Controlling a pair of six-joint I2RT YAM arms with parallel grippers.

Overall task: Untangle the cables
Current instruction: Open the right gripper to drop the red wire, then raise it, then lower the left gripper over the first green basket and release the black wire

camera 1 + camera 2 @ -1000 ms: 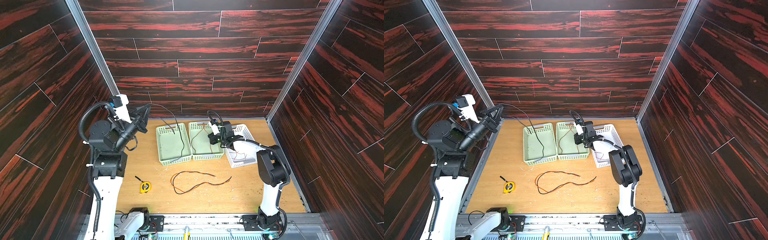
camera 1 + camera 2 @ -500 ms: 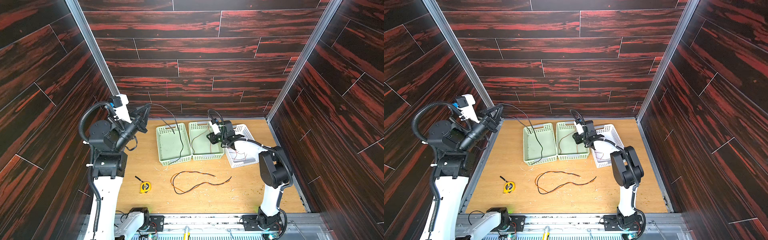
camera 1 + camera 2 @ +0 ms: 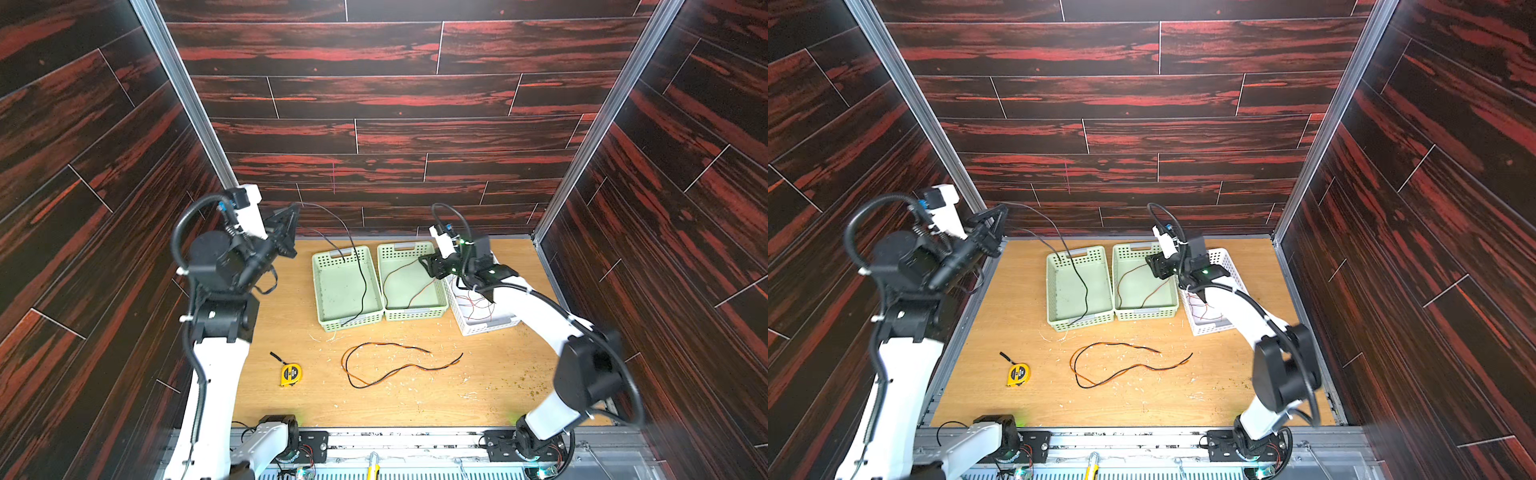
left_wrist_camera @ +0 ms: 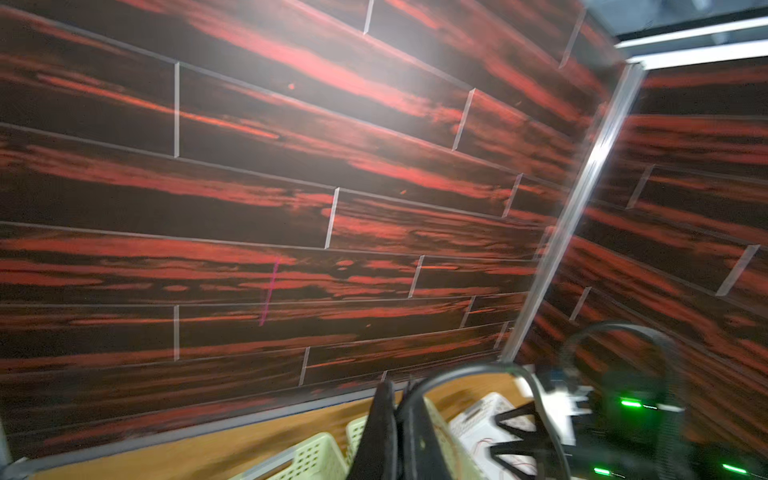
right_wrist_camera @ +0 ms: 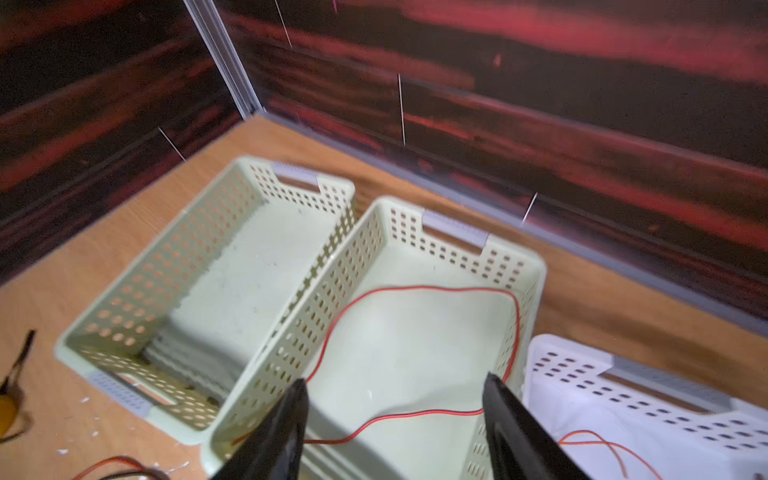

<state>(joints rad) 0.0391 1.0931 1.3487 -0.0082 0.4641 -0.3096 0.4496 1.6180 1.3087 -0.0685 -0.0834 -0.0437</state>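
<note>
The left gripper [image 3: 293, 212] was way up by the back wall, fingers [image 4: 380, 432] clenched on a thin black cable [image 3: 365, 286] that drooped down into the left pale green perforated plastic basket [image 3: 318, 291]. The right gripper [image 5: 395, 382] hung over the middle pale green perforated basket [image 5: 515, 259], fingers [image 5: 282, 432] spread wide with nothing between them, and a thin red cable [image 5: 415, 287] lay looped inside. A paired black-and-orange cable [image 3: 409, 365] just sprawled on the wood-grain tabletop [image 3: 291, 324]. Tangled orange-red wires [image 3: 473, 299] sat in the white perforated basket [image 3: 486, 328].
</note>
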